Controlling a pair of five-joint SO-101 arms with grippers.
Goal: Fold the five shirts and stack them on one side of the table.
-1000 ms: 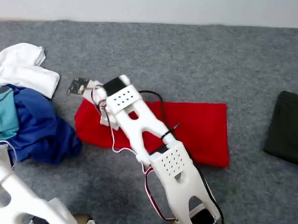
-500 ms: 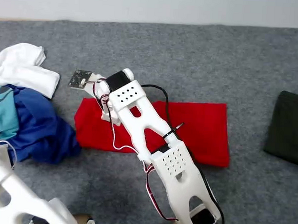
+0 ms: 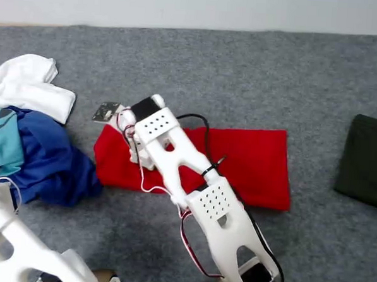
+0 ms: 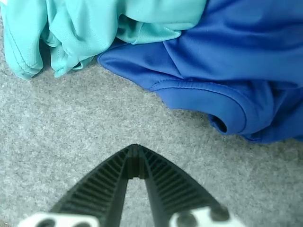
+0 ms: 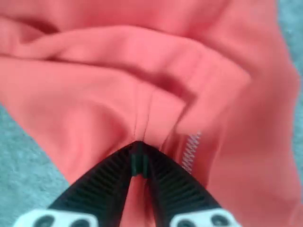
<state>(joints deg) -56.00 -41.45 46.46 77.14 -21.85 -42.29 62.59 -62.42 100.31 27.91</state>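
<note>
A red shirt point(image 3: 251, 160) lies flat in the middle of the grey carpet, folded into a long band. My right gripper point(image 3: 133, 151) is at its left end, under the white wrist. In the right wrist view the right gripper point(image 5: 137, 146) is shut on a pinched crease of the red shirt point(image 5: 118, 71). At the left edge lie a crumpled white shirt point(image 3: 27, 85), a teal shirt point(image 3: 2, 141) and a blue shirt point(image 3: 48, 159) in a heap. My left gripper point(image 4: 136, 149) is shut and holds nothing, over bare carpet just short of the blue shirt point(image 4: 236, 71) and teal shirt point(image 4: 94, 23).
A folded dark green shirt point(image 3: 364, 160) lies at the right edge. The left arm's white base point(image 3: 6, 239) fills the near left corner. A pale wall point(image 3: 195, 9) bounds the far side. Bare carpet point(image 3: 242, 74) stretches behind the red shirt.
The right wrist shifted only slightly at the red shirt's left end. The left arm has stayed put.
</note>
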